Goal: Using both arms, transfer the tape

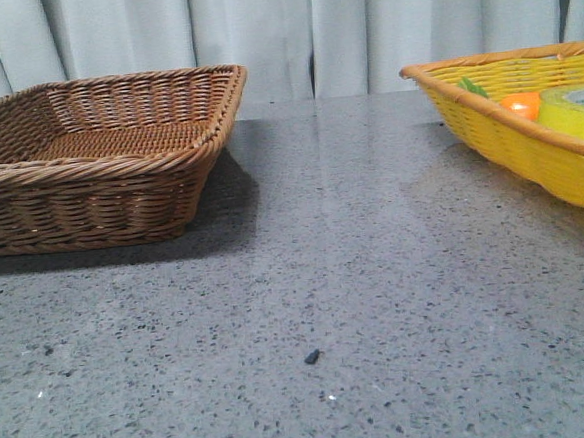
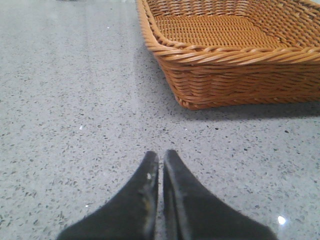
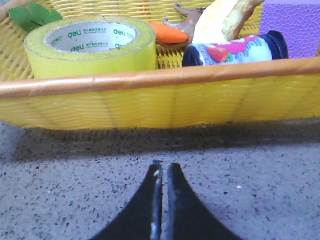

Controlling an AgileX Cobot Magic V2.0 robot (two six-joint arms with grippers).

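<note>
My right gripper (image 3: 162, 172) hangs low over the speckled stone table (image 1: 306, 278), its black fingers pressed together and holding nothing; the tape (image 3: 90, 46) lies flat inside the yellow basket (image 3: 150, 102), beyond the fingertips and past the basket's near rim. I judge the main risk is that rim: a straight reach forward would drive the tips into the woven wall and shove the light basket. The roll is crowded too, with an orange carrot (image 3: 169, 33) touching or just beside it and a glossy printed can (image 3: 235, 48) close by, so widened fingers could snag a neighbour. The smooth, slick, cylindrical tape may slip if pinched off-centre. My left gripper (image 2: 161, 165) is likewise closed and empty, with the brown wicker basket (image 2: 235, 75) ahead of its tips.
</note>
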